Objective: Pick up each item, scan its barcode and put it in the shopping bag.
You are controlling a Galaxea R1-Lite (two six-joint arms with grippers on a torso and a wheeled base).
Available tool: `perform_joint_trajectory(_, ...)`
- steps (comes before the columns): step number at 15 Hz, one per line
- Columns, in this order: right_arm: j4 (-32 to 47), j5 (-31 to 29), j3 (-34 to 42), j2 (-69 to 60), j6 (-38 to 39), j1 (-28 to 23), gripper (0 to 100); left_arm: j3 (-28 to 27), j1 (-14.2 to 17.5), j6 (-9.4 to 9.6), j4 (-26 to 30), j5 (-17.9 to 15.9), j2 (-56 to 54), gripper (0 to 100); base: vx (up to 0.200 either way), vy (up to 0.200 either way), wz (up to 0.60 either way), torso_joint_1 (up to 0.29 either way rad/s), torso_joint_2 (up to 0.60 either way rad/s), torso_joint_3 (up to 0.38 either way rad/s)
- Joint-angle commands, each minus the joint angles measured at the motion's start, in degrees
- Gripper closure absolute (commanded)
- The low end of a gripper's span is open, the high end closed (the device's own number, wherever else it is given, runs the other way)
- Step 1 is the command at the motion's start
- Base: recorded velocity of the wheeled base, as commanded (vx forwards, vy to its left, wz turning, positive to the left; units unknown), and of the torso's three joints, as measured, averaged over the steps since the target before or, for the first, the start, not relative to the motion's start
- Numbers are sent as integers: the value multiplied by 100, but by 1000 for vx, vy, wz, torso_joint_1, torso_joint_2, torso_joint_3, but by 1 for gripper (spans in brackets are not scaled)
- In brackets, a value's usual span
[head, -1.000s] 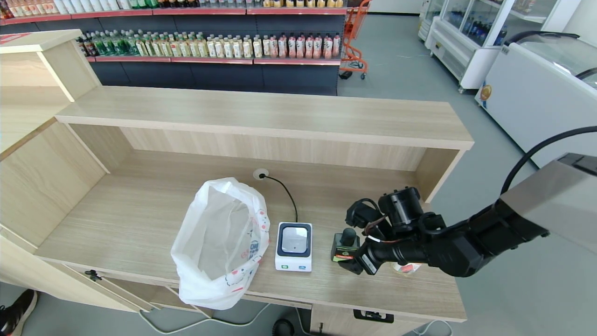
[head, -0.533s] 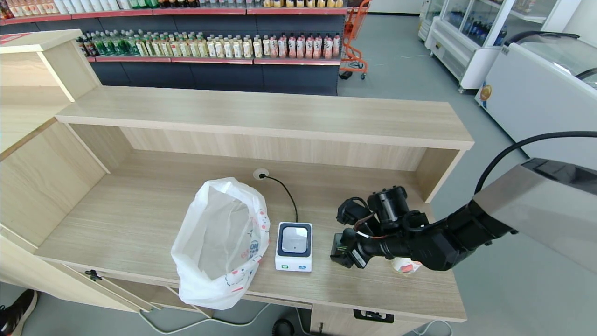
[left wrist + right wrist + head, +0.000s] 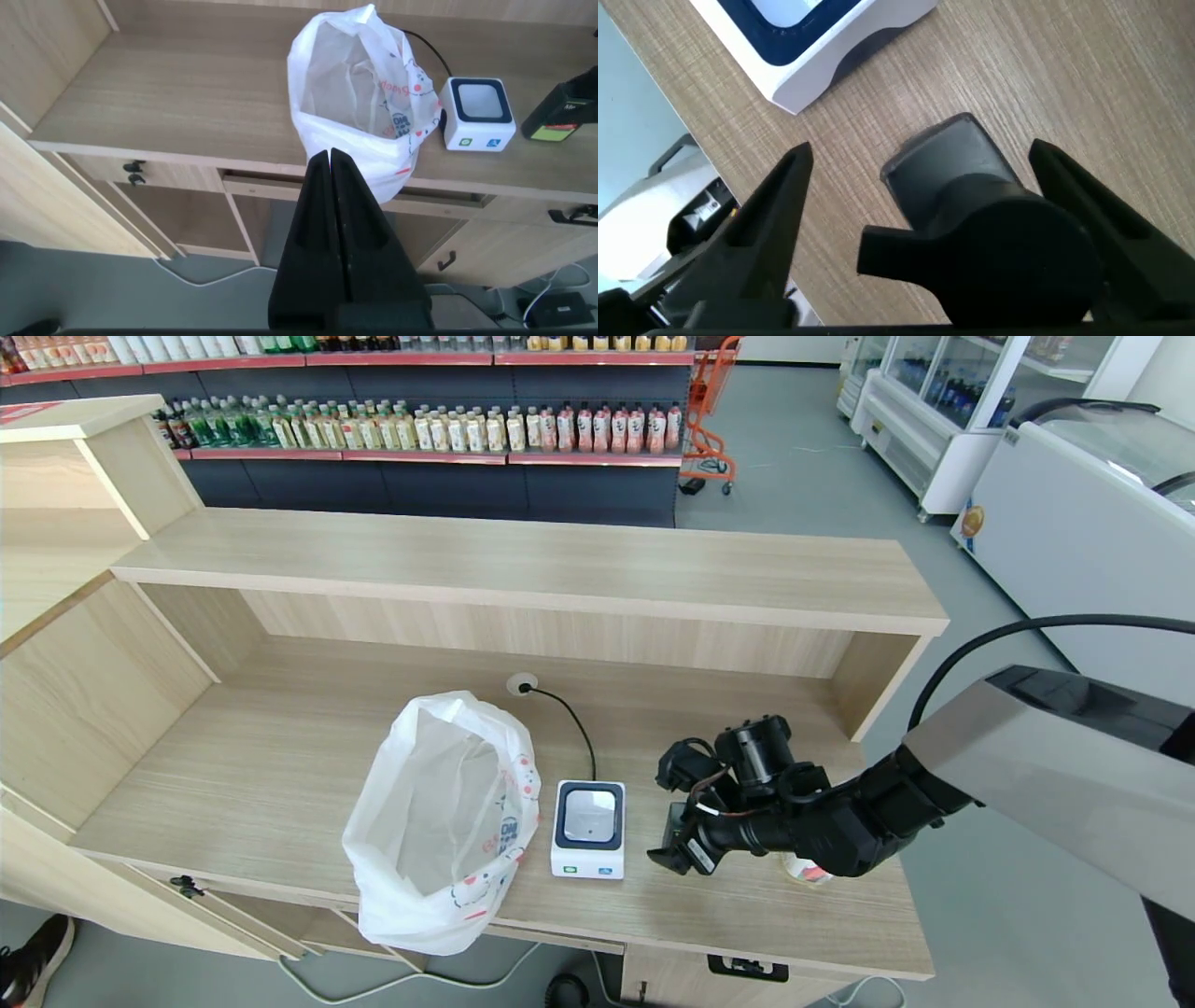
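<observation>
Count: 1 shopping bag [image 3: 443, 821], 1 scanner [image 3: 588, 829] w/ 1 cable [image 3: 574, 723], 2 items in sight — a dark-capped item [image 3: 990, 233] and a white item [image 3: 803, 870] w/ a red mark.
Bag: upright, mouth open upward.
Edges: bag's bottom sags over the front edge of the counter [image 3: 233, 775]. Scanner sits near that edge, just right of the bag. White item is also near the front edge, toward the counter's right end, partly under the right arm.
Room: broad stretch of wood left of the bag and behind it, up to the back wall. A narrow strip of wood lies btw the scanner and the right gripper [image 3: 674, 847]. A raised ledge runs along the back.
Right side: right gripper is low over the counter, just right of the scanner, fingers [image 3: 775, 215] spread wide — released, not clamped.
Item vs gripper: dark-capped item sits btw the spread fingers. Wood shows in the gap on one side; contact on the other side can't be told.
Left side: left gripper [image 3: 331, 154] has its fingers pressed together w/ nothing btw them. It hangs out front of the counter, above its top, in line w/ the bag.
</observation>
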Motion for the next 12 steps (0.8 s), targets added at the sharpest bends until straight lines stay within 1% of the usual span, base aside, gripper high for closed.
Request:
perform_joint_trajectory(1, -1, 1, -21, 57, -69, 24, 100, 2, 0, -1, -1, 2, -2, 100, 0, 0, 0, 0, 0, 0)
perform_joint_trajectory(5, -9, -8, -3, 84, -122, 24, 100, 2, 0, -1, -1, 2, 6, 100, 0, 0, 0, 0, 0, 0)
perform_joint_trajectory(10, -132, -192, 349, -286, -105, -19, 100, -7, 0, -1, -1, 2, 6, 100, 0, 0, 0, 0, 0, 0)
perform_joint_trajectory(11, -115, -192, 445, -558, -52, -99, 100, 2, 0, -1, -1, 2, 6, 100, 0, 0, 0, 0, 0, 0)
perform_joint_trajectory(12, 43, -183, 586, -1068, 379, -239, 100, 2, 0, -1, -1, 2, 6, 100, 0, 0, 0, 0, 0, 0)
